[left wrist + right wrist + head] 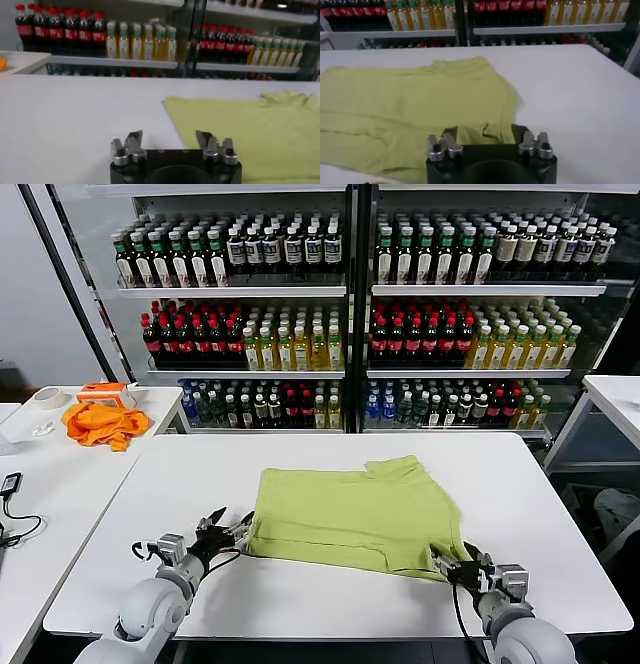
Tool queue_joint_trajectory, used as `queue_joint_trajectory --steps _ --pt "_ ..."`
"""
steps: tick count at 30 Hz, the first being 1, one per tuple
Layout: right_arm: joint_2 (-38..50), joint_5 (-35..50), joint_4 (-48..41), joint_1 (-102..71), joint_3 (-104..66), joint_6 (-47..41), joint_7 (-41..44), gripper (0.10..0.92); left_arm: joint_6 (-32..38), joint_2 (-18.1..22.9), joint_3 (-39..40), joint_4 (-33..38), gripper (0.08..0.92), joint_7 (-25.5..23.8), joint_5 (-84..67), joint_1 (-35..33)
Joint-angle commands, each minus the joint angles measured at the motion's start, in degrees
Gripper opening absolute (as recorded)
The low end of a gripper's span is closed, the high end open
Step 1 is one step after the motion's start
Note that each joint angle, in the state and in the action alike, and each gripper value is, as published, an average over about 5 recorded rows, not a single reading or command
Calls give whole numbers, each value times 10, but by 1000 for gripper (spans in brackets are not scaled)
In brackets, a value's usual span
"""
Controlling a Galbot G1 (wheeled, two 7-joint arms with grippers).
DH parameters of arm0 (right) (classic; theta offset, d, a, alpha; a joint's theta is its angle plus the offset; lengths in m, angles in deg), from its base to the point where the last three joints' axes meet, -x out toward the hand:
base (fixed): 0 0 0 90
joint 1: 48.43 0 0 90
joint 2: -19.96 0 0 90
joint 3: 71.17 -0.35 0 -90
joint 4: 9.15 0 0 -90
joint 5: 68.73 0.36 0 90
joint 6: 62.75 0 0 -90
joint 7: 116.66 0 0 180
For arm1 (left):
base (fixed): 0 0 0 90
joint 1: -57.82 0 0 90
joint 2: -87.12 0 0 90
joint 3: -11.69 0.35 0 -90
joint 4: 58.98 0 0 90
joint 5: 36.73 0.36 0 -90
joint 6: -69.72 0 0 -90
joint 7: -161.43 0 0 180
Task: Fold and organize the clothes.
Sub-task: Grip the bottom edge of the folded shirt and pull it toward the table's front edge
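The lime T-shirt (360, 509) lies flat and partly folded in the middle of the white table (190, 474), with no white print showing. My left gripper (228, 529) is open and low over the table at the shirt's near left corner. In the left wrist view the shirt (250, 127) has its edge running in between the open fingers of the left gripper (169, 137). My right gripper (450, 566) is open at the shirt's near right corner. In the right wrist view the shirt (405, 105) has its hem lying between the spread jaws of the right gripper (485, 134).
An orange cloth (103, 424), an orange object (103, 391) and a tape roll (47, 396) sit on the side table at the left. A black device with a cable (10, 482) lies there too. Glass-door coolers of bottles (350, 314) stand behind. Another white table (615, 399) stands at the right.
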Motion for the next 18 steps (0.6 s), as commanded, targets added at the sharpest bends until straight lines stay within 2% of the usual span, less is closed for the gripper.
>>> queue_joint_trajectory --steps 1,6,11,18 --pt "2 -24 4 -41 -9 30 6 821 -109 -1 1 86 802 40 5 -51" --pt "-10 -19 -16 -34 -4 50 8 815 -134 2 2 88 822 50 27 -58" --pt "-16 -14 -18 -31 2 60 8 699 -139 3 3 81 807 53 26 -56" --pt "-15 -12 -18 -28 4 57 6 499 -139 3 10 74 629 49 27 -53"
